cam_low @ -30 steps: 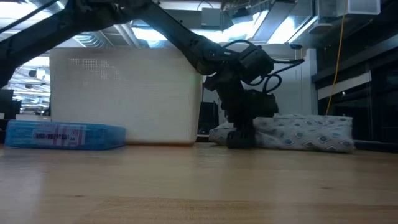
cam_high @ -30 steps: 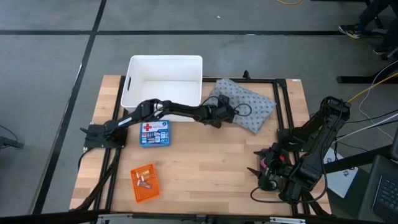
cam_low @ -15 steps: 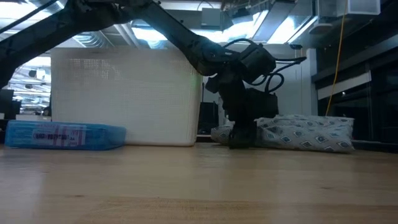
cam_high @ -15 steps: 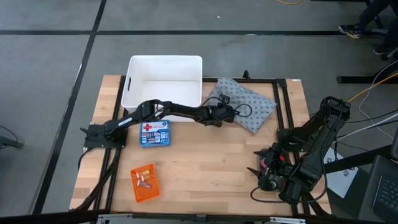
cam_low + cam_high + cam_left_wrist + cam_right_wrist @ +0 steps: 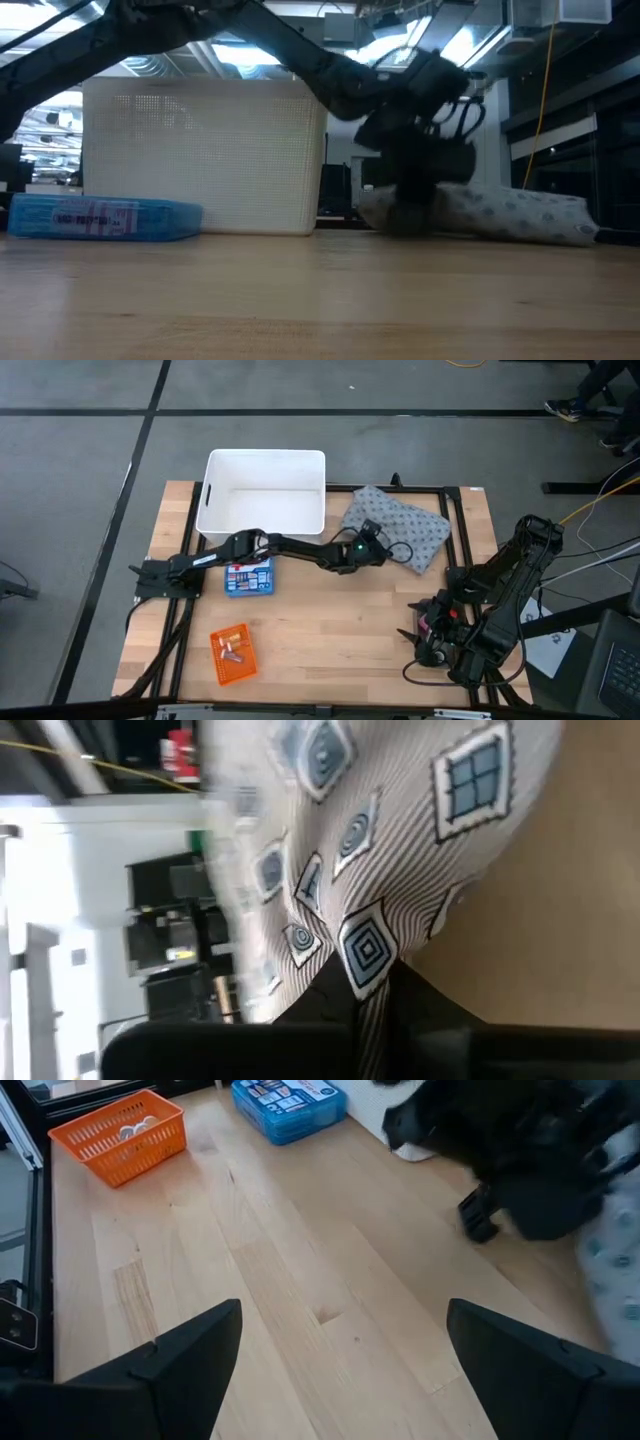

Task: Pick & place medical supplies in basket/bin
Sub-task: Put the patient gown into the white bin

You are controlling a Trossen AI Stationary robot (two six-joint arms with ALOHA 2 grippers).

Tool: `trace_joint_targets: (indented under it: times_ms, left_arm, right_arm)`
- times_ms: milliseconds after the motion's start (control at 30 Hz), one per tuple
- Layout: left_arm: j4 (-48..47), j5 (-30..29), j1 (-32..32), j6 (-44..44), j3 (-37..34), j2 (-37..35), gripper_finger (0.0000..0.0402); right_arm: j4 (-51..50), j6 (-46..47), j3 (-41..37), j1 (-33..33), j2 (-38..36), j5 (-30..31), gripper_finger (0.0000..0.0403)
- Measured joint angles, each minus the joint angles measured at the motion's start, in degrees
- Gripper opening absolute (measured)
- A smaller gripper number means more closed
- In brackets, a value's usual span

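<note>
Bright ceiling lights glare in the low view. The left tool [image 5: 405, 215] is smeared with motion blur; the wooden table [image 5: 340, 630] is evenly lit, its shadows faint.

The left claw [image 5: 410, 215] is motion-blurred in the low view, hiding the near end of the grey patterned soft pillow pack [image 5: 510, 215]; its grip is probably closed there.

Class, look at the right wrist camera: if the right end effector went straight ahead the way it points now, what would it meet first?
Probably bare table first, since it points down across the wood. Beyond that lie the left arm's end effector and the patterned pack; depth is hard to judge.
</note>
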Motion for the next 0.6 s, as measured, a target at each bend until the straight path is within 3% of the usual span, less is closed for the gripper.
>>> trace_joint_targets:
  times_ms: [333,600]
  left_arm:
    - [0.7,-5.06,-0.02,8.55,10.23,-0.27,0.0002]
    - [0.48,-8.04,0.61,13.06,12.14,-0.44,0.0002]
  right_arm:
    - [0.02,-0.02,0.0,0.0,0.0,-0.44,0.0352]
    - [0.04,-0.02,0.0,0.0,-0.01,-0.46,0.0352]
